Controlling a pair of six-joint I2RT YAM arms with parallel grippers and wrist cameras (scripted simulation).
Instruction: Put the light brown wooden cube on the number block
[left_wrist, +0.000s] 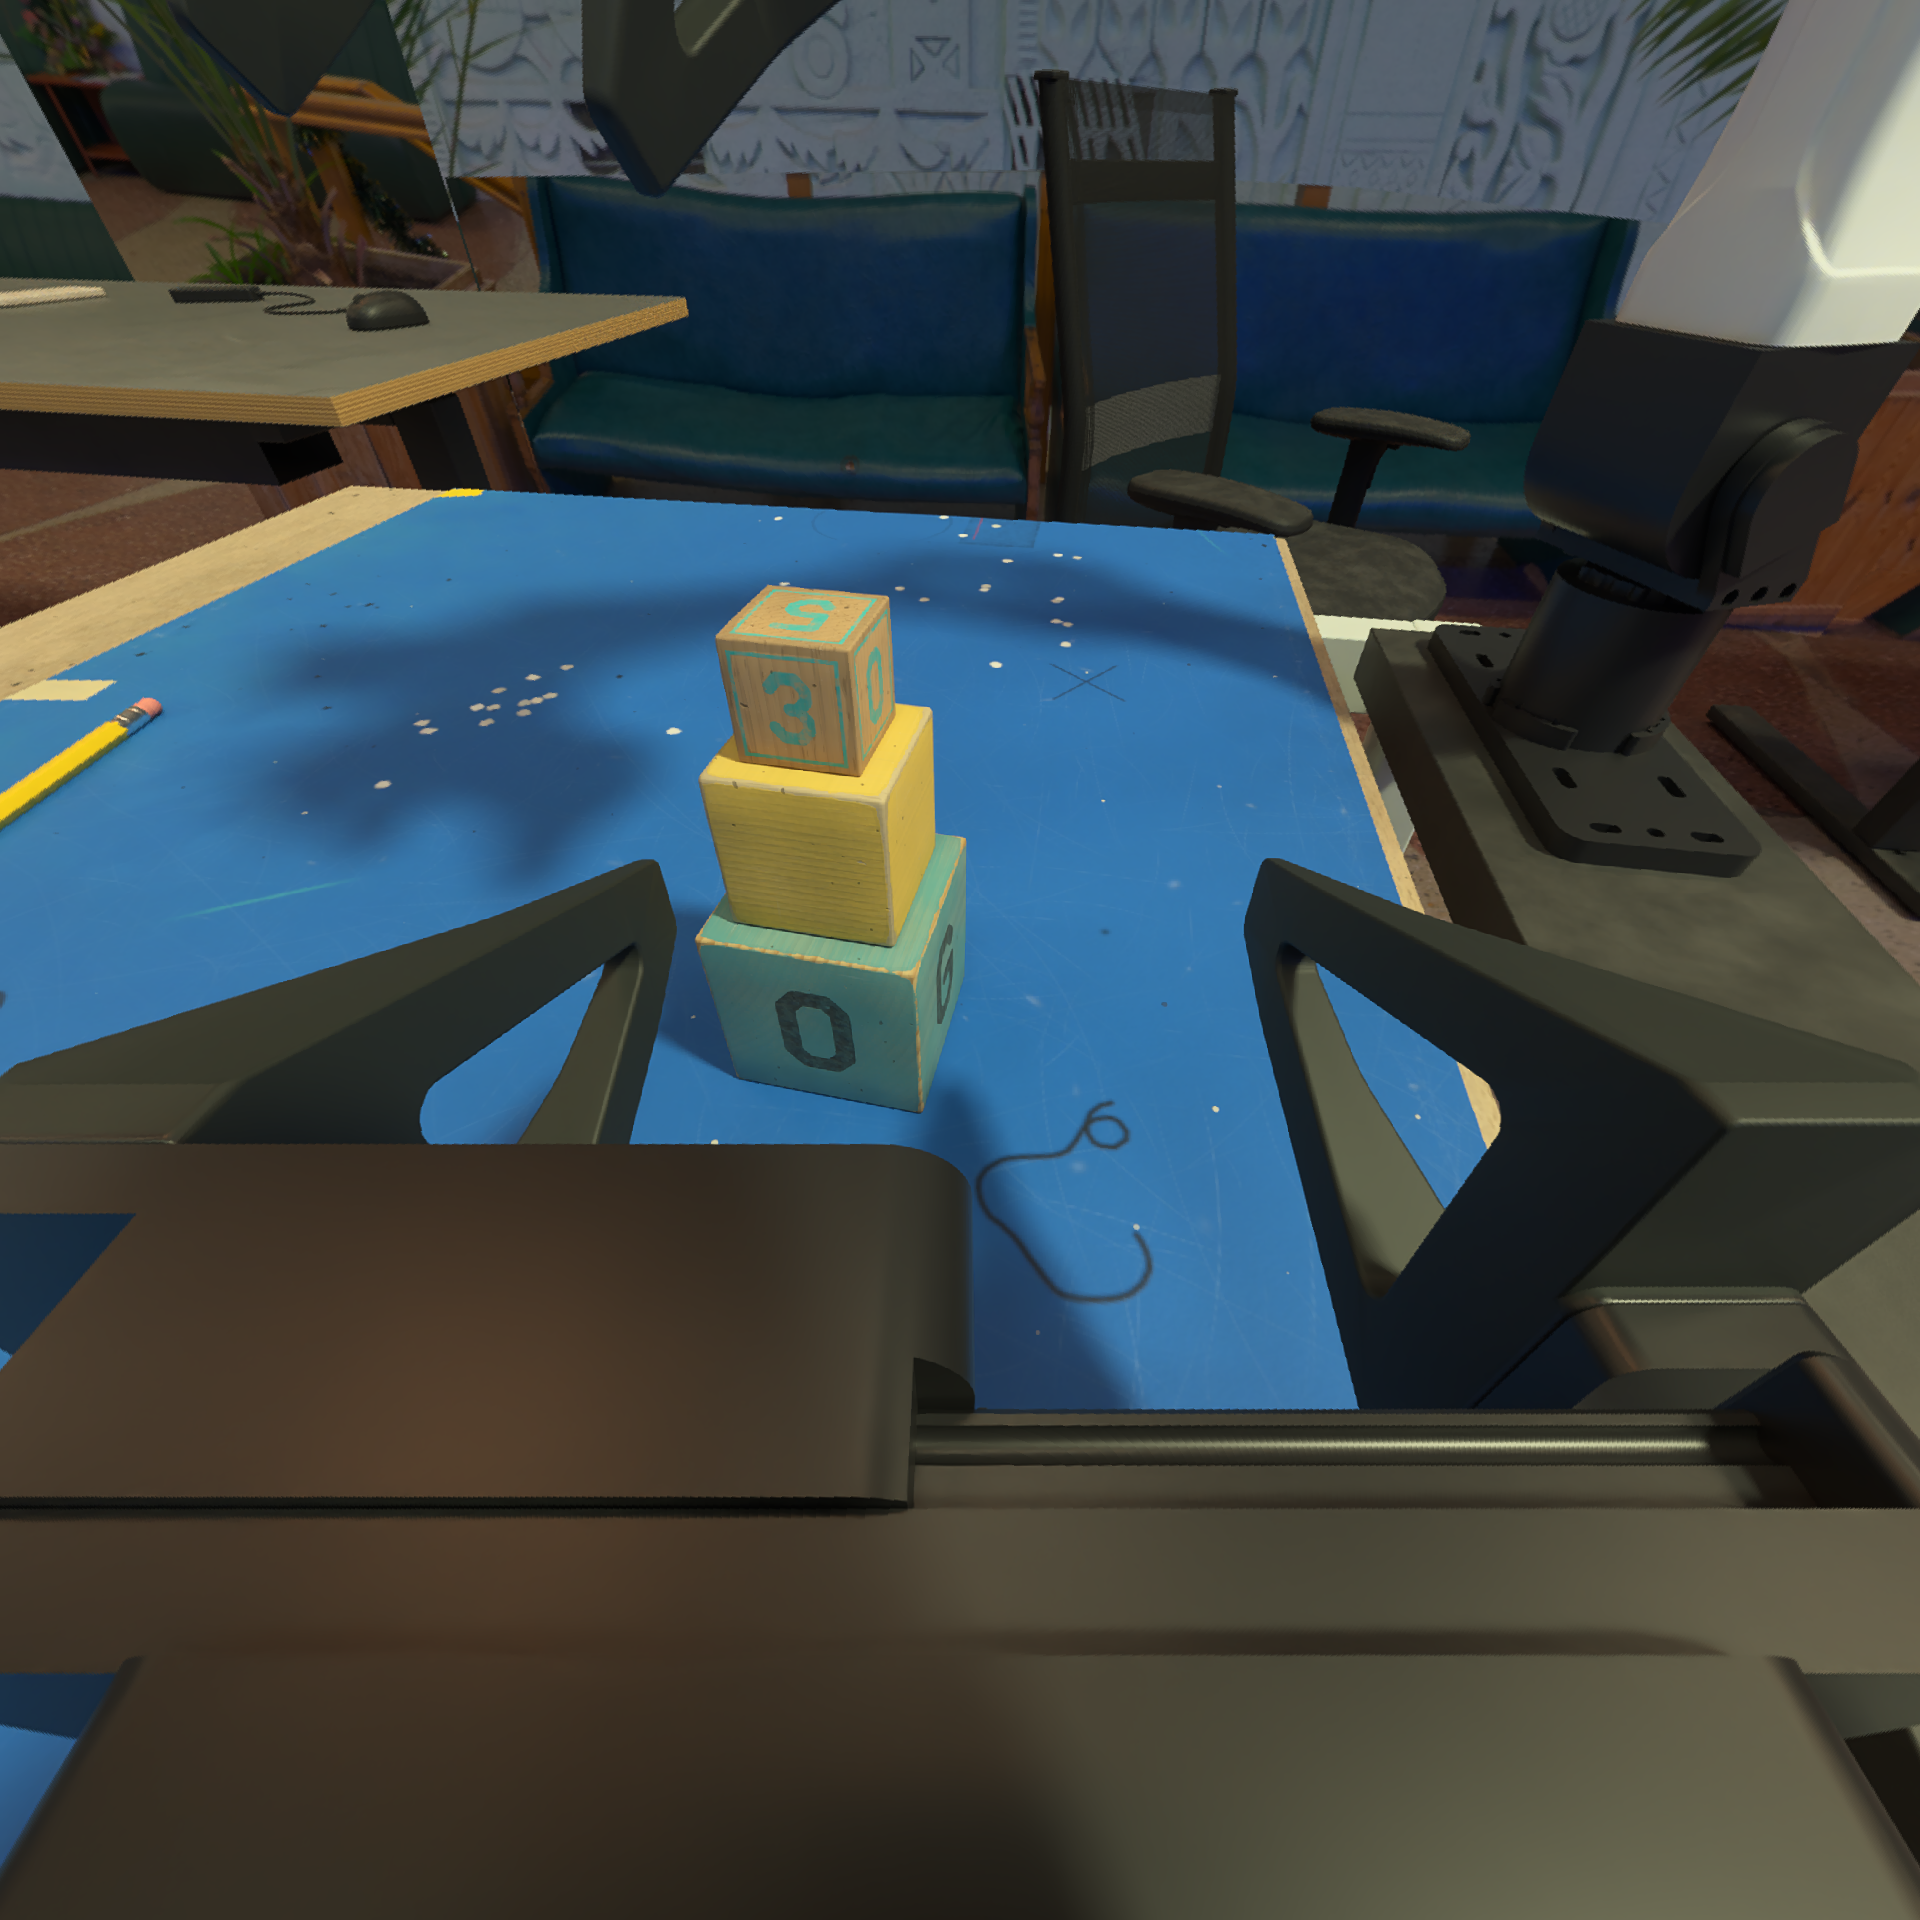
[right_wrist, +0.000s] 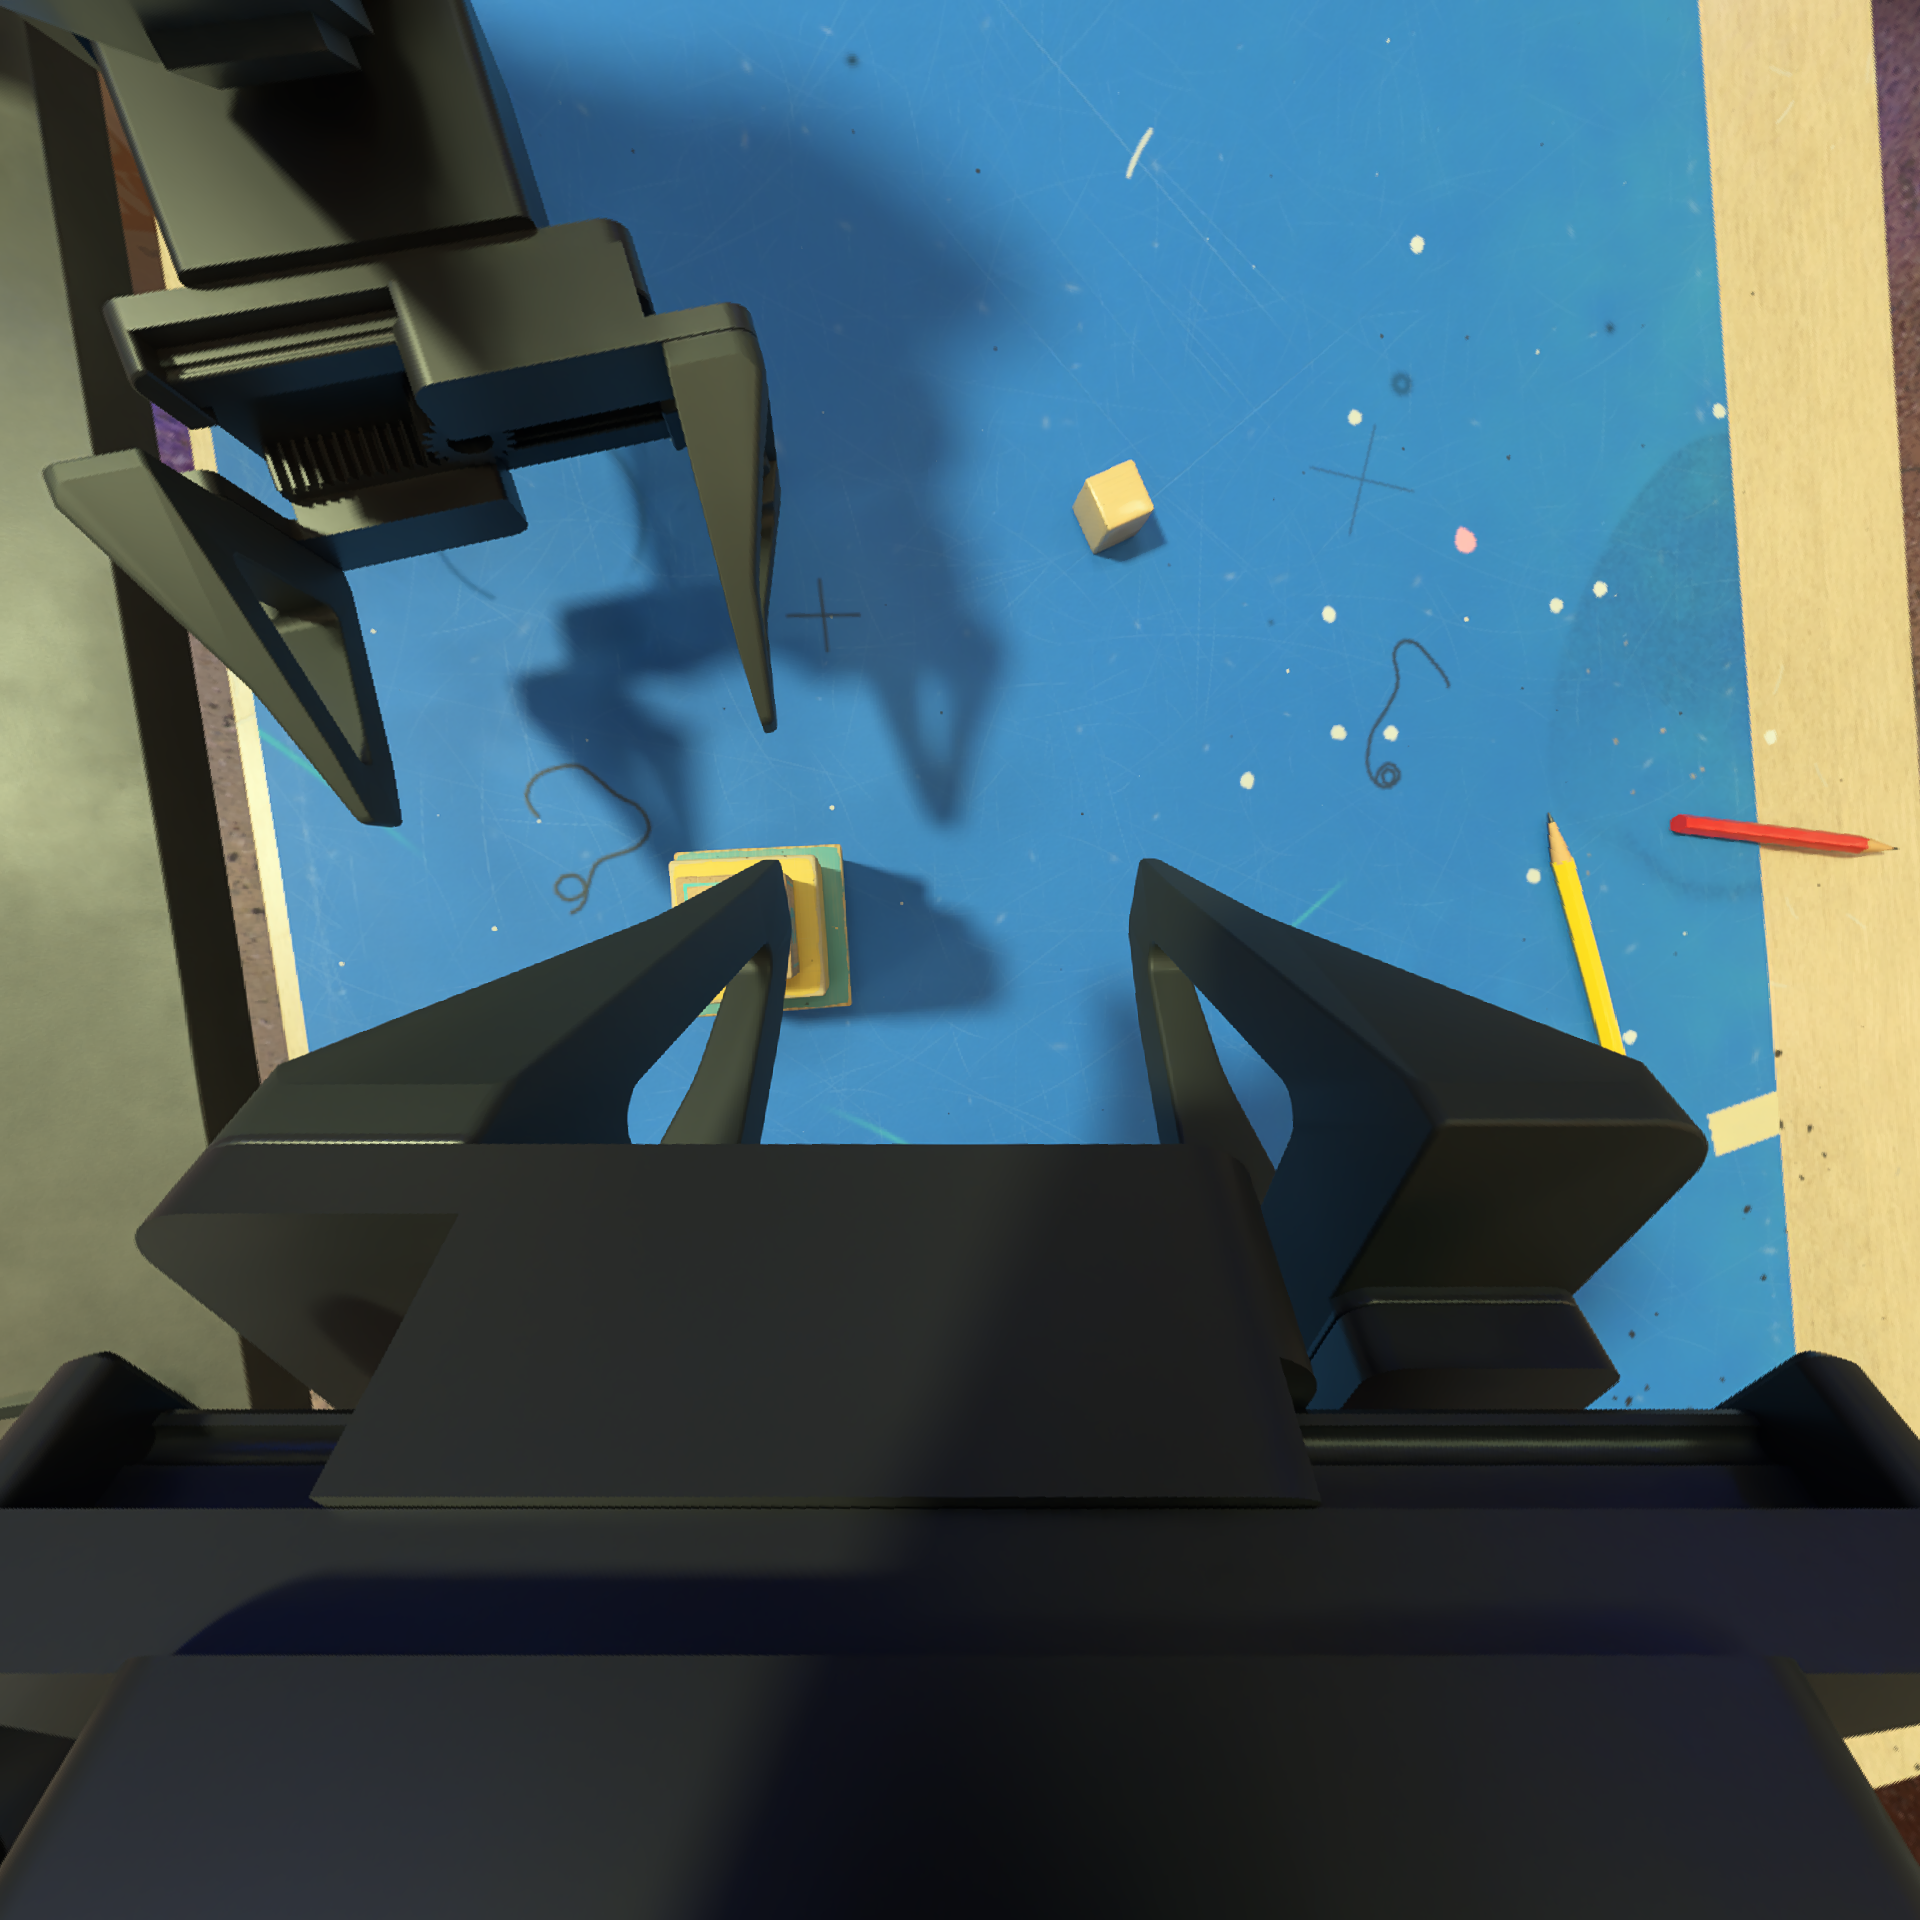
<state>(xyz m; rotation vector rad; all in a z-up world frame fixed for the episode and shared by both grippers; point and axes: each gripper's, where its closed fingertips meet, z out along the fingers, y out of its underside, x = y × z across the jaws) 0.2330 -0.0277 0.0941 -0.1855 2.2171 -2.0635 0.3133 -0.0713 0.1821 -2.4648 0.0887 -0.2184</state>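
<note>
- The right claw (right_wrist: 958, 868) should, I think, drop straight down on the cube (right_wrist: 1112, 506) and pinch two flat sides.
- The left claw (left_wrist: 956, 873) is wide open and empty, next to the stack.
- The number block (left_wrist: 805, 681) tops the stack.
- The right claw is only partly open, and empty too.
- The cube lies alone on the counter (right_wrist: 1247, 260), ahead and a bit right of the right claw, well apart from the stack.

Left view low, right overhead; both share block stack (left_wrist: 826, 852).
</note>
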